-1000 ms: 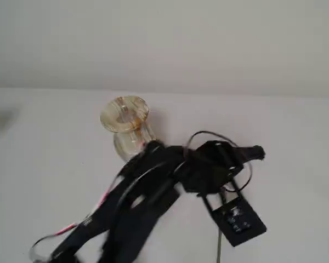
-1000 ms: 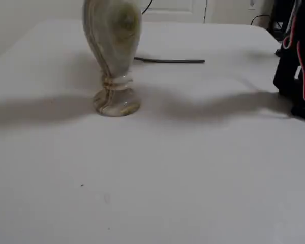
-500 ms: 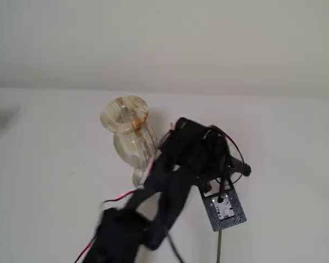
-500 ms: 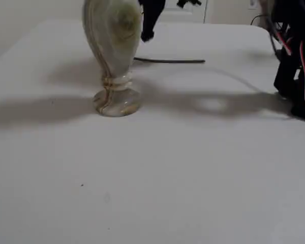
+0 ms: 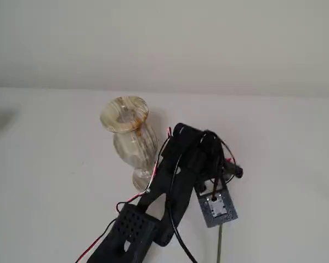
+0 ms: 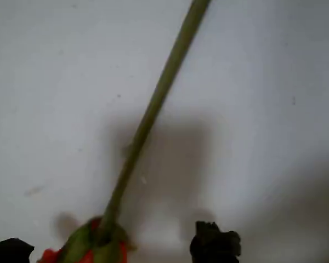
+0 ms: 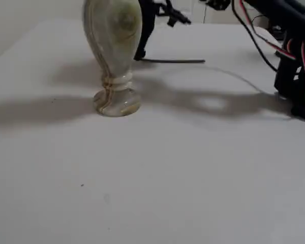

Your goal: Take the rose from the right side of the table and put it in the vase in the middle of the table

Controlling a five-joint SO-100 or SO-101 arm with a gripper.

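Rose [image 6: 148, 118] flat on white table [image 7: 157, 178], stem running behind vase [image 7: 113, 51] in a fixed view, bud at the wrist view's lower edge. Gripper [image 6: 112, 249] spread, one dark fingertip [image 6: 214, 246] either side of bud, seemingly not touching. Vase upright beside arm [image 5: 170, 192], partly screening gripper.

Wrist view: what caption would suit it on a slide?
Two dark fingers straddle the rose lying flat on the white table, red bud nearest the camera.
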